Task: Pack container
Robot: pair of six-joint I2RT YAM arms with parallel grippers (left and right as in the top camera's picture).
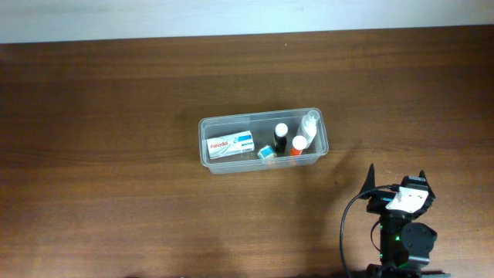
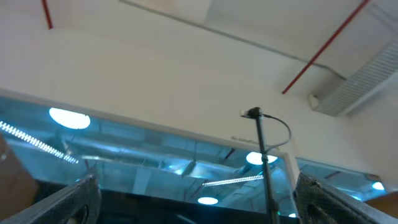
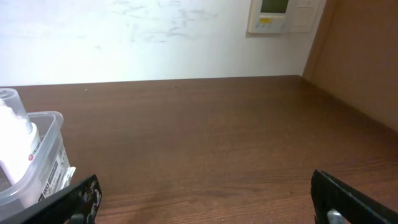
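Observation:
The container [image 1: 255, 117], a clear plastic tub, sits mid-table. Inside lie a white Panadol box [image 1: 231, 144], a small teal item [image 1: 265, 153], a dark bottle with a white cap [image 1: 281, 137], an orange bottle [image 1: 297, 147] and a white bottle with a clear cap [image 1: 309, 123]. My right gripper [image 1: 395, 179] stands open near the front right edge, apart from the tub, nothing between its fingers. In the right wrist view the tub's corner [image 3: 53, 116] and the white bottle [image 3: 15, 146] show at far left of the gripper [image 3: 205, 199]. My left gripper [image 2: 199, 202] is open, facing the ceiling.
Bare brown wood table [image 1: 116, 154] lies on all sides of the tub. A white wall with a control panel [image 3: 273, 15] runs behind the table's far edge. The left wrist view shows ceiling lights and a stand [image 2: 261, 155].

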